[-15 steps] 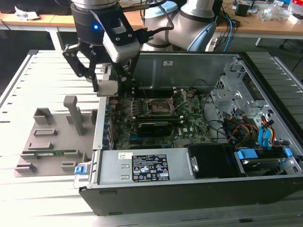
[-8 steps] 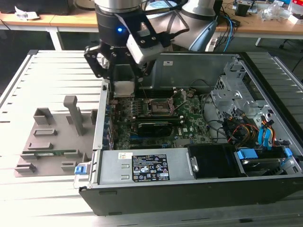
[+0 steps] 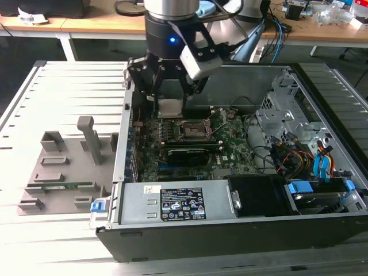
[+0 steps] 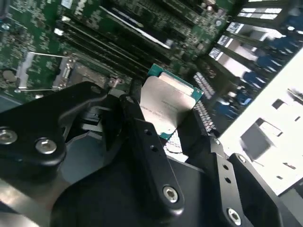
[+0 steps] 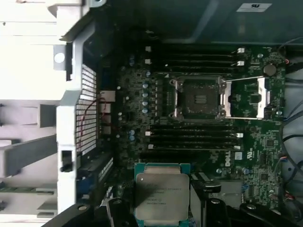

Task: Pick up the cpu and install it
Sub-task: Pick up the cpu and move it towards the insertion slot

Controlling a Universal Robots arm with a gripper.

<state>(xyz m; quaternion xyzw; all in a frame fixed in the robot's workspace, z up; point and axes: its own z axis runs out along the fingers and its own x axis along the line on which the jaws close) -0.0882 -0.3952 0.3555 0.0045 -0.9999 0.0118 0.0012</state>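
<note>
The cpu (image 5: 162, 193), a flat square chip with a pale silver top and green edge, is held in my gripper (image 5: 161, 213). In the second wrist view the black fingers (image 4: 142, 142) clamp the cpu (image 4: 163, 106) from both sides. In the exterior view my gripper (image 3: 171, 106) hangs with the cpu (image 3: 171, 107) above the back of the motherboard, a little to the exterior view's left of the open socket (image 3: 192, 129). The socket (image 5: 198, 97) lies bare, its metal frame (image 5: 246, 98) swung open beside it.
The open computer case (image 3: 123, 138) lies on a slatted table. A grey fixture tray (image 3: 63, 172) sits to the exterior view's left of it. Inside are memory slots (image 5: 194, 137), a power supply (image 3: 172, 201), drive bays and cables (image 3: 299, 155) on the exterior view's right.
</note>
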